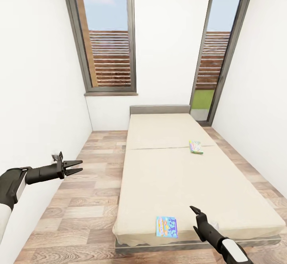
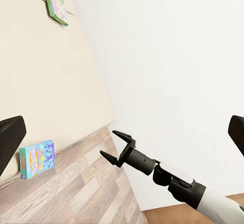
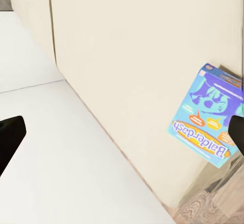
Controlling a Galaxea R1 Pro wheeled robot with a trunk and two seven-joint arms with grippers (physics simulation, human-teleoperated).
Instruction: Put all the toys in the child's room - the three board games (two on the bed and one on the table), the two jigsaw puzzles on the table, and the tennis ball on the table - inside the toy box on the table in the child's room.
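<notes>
While the robot stood at the foot of the bed (image 1: 175,176), its right claw (image 1: 198,215) hung released and empty just beside the blue game box (image 1: 166,226) — likely lined up for a first pick. That box lay flat at the mattress's near edge, within easy reach. Off to the side, over the wooden floor (image 1: 91,200), the left claw (image 1: 71,167) waited, likewise released and holding nothing. Farther up the mattress lay the green-edged game box (image 1: 195,147), flat, well apart from both claws.
</notes>
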